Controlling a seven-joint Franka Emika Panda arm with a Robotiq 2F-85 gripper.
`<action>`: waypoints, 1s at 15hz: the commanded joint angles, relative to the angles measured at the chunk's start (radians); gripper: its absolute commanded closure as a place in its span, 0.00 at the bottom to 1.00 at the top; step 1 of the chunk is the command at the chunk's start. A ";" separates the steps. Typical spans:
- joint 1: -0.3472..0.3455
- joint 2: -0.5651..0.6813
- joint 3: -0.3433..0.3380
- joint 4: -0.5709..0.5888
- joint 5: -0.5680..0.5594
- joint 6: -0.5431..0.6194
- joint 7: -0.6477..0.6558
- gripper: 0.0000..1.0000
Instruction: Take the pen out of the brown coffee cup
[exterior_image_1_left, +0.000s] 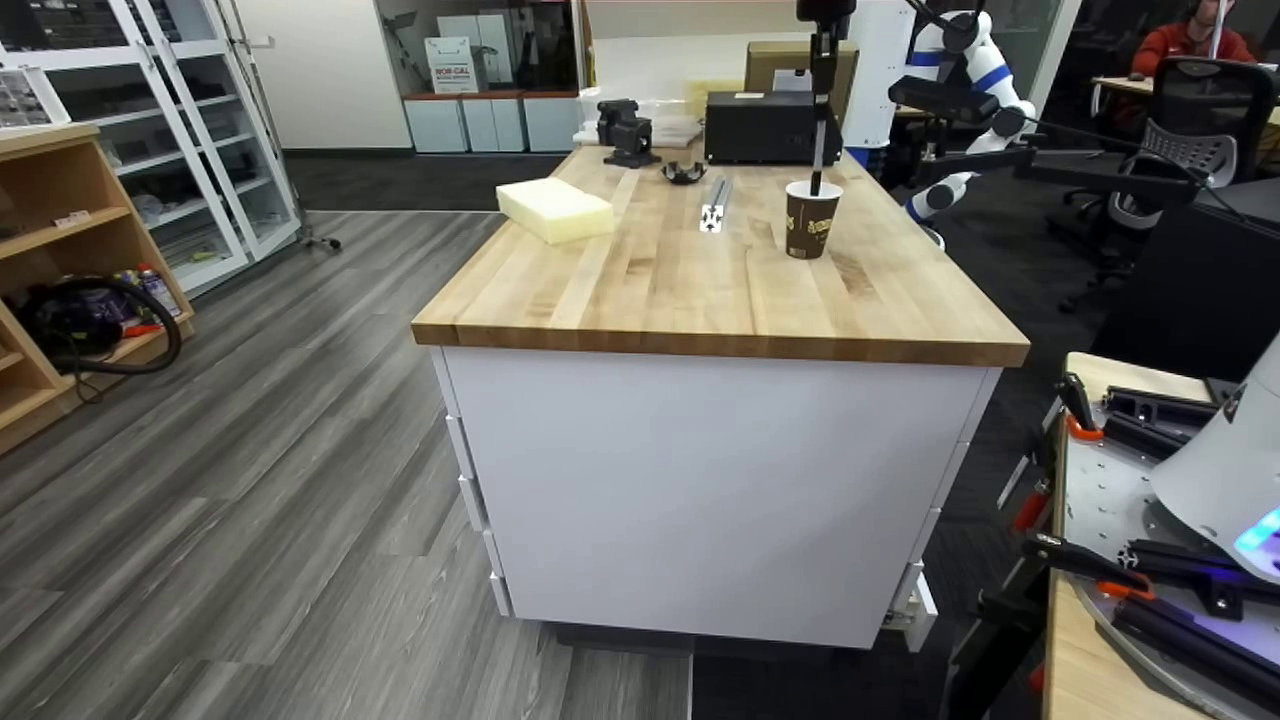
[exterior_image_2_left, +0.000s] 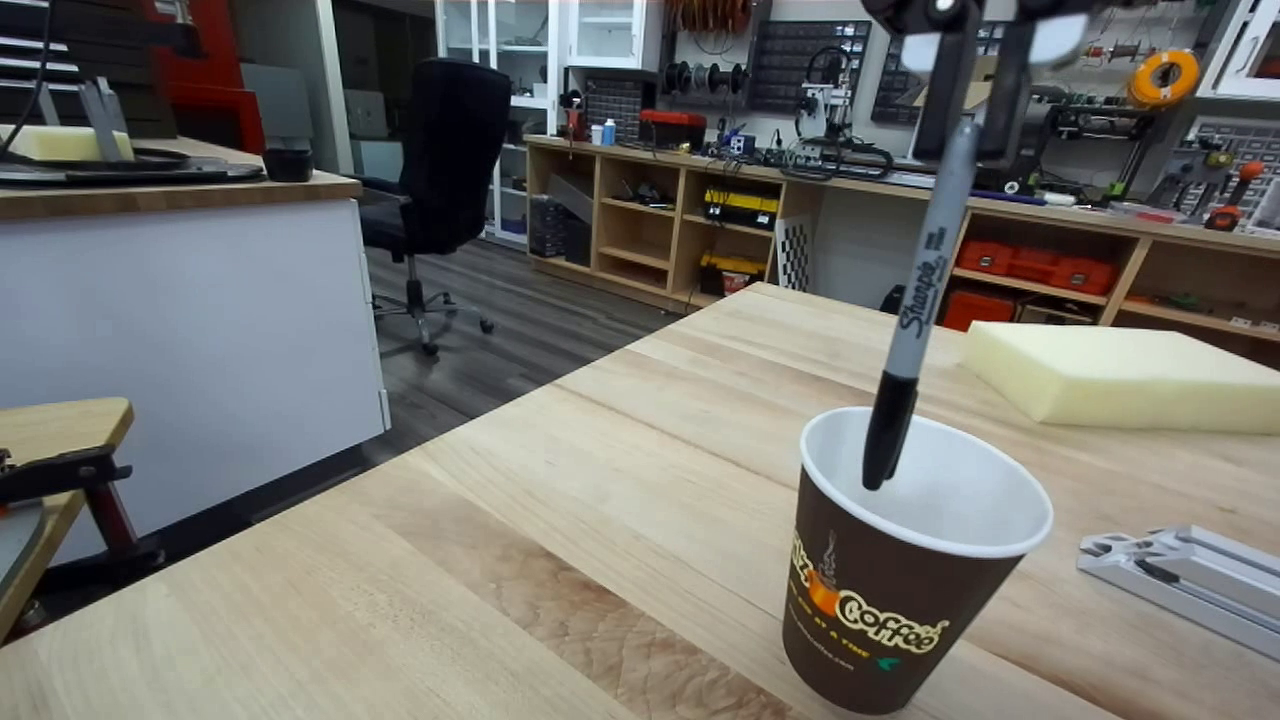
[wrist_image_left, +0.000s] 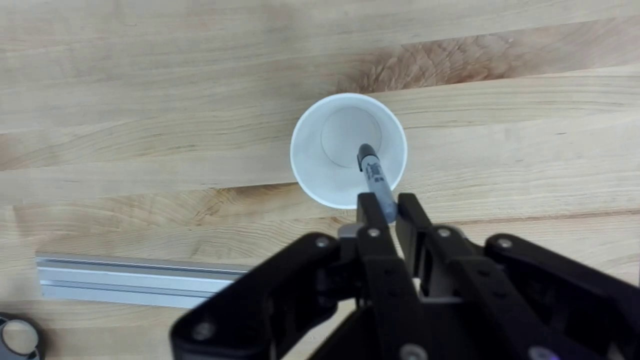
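Wooden table (exterior_image_1_left: 640, 290): in an exterior view it bears the brown cup (exterior_image_1_left: 808, 225), upright, with a pale yellow foam block (exterior_image_1_left: 555, 210) well apart toward the opposite edge and a silver metal bar (exterior_image_1_left: 713, 205) lying between the two.
Black box (exterior_image_1_left: 757, 128): it stands at the table's far end, well behind the cup, with a black vise (exterior_image_1_left: 627, 133) near it and a cardboard box (exterior_image_1_left: 768, 62) showing behind.
Pen (exterior_image_2_left: 925, 270): in an exterior view it hangs tilted, black cap downward, its tip seen against the white inside of the cup; whether it sits below the rim or just over it, I cannot tell.
Gripper (exterior_image_2_left: 965, 148): narrow, pinching the pen by its grey upper end.
Room: past the table stand an office chair (exterior_image_2_left: 455, 140), a white cabinet (exterior_image_2_left: 180, 350) and a cluttered workbench (exterior_image_2_left: 660, 162).
Cup mouth: in the wrist view, the white wall surrounds the pen's tip on every side, and the grey barrel crosses over the rim toward the fingers (wrist_image_left: 372, 215).
Metal bar: near the cup but apart, one end hidden under the gripper.
Dark ring (wrist_image_left: 15, 318): partly in view at the corner, lying on the wood.
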 joint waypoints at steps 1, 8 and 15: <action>0.057 -0.101 0.026 -0.090 -0.136 -0.007 0.139 0.93; 0.109 -0.212 0.078 -0.170 -0.255 -0.028 0.251 0.93; 0.140 -0.274 0.095 -0.238 -0.180 0.018 0.196 0.93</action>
